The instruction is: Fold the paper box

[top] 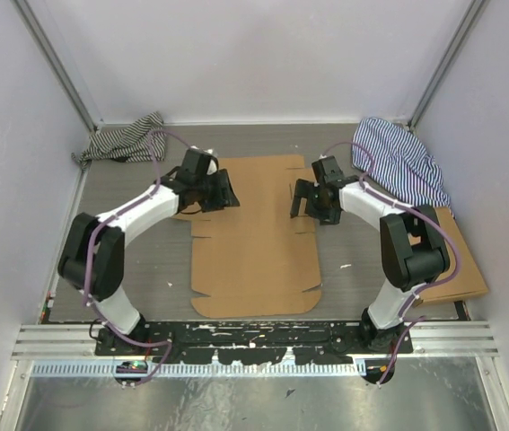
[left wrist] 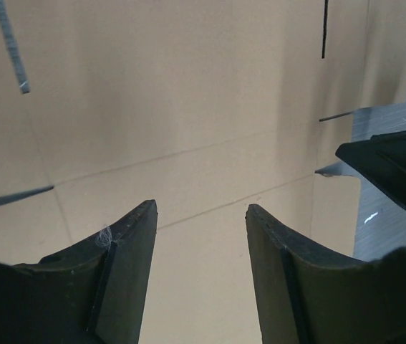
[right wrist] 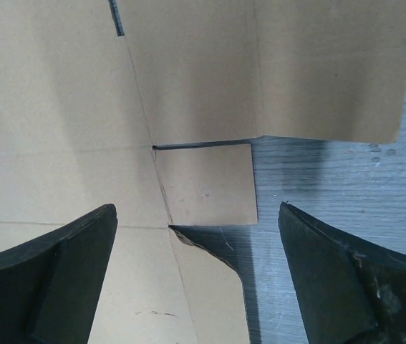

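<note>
Brown corrugated cardboard: the paper box [top: 254,242] lies as a flat, unfolded die-cut sheet in the middle of the grey counter [top: 146,269], between the two arms. On the left, the left claw [top: 223,190] hovers over the sheet's far left part. Its fingers [left wrist: 127,258] are partly apart with bare cardboard showing between them, and it holds nothing. On the right, the right claw [top: 306,205] hangs over the far right edge, spread wide and empty. In the right wrist view a small side flap [right wrist: 206,183] lies flat between its fingers.

Likely risks, left to right: the left claw seems to be above a panel rather than an edge, so it could press down and slide the sheet instead of lifting a flap. The right claw could pinch the small flap near its tip and crease it off the score line, or scrape the counter. If one side lifts alone, the light sheet may skew toward the second cardboard piece [top: 465,269] at far right
</note>
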Tool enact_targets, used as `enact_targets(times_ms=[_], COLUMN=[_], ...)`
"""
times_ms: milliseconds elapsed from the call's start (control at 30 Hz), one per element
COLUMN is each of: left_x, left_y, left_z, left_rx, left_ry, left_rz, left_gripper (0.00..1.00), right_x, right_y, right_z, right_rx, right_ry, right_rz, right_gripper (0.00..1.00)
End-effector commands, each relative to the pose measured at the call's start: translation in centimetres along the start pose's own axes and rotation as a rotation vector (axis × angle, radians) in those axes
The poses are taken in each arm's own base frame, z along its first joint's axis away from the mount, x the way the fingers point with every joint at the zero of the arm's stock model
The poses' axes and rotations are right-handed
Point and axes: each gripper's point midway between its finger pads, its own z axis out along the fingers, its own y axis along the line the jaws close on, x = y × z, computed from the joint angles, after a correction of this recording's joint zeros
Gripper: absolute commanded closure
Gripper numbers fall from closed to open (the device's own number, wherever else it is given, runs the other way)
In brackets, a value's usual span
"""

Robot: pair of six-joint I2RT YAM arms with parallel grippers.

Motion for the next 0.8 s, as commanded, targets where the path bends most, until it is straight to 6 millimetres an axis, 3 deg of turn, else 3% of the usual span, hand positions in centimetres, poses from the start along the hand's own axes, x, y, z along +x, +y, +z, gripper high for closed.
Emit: enact_targets(times_ms=[0, 267, 467, 767], left_x=[-0.5, 1.8, 3.1, 4.8], left_y=[-1.2, 0.9, 2.8, 5.1], left_z=[2.0, 5.6, 6.5, 7.3], left_rx=[-0.003, -0.077, -0.145, -0.238], left_ry=[0.006, 0.117, 0.149, 0.200], left_rz=[0.003, -0.032, -0.042, -0.054], left_gripper=[0.41, 0.42, 0.43, 0.44], right_x=[-1.2, -0.4, 0.5, 1.1], right_y=[1.8, 1.2, 0.6, 2.4], right_z=[-0.2, 1.2, 2.0, 2.3], right_rx=[-0.091, -0.065, -0.040, -0.054], right_ry=[-0.048, 0.000, 0.026, 0.040], right_rz=[-0.029, -0.042, -0.055, -0.090], right_gripper=[0.00, 0.00, 0.00, 0.00])
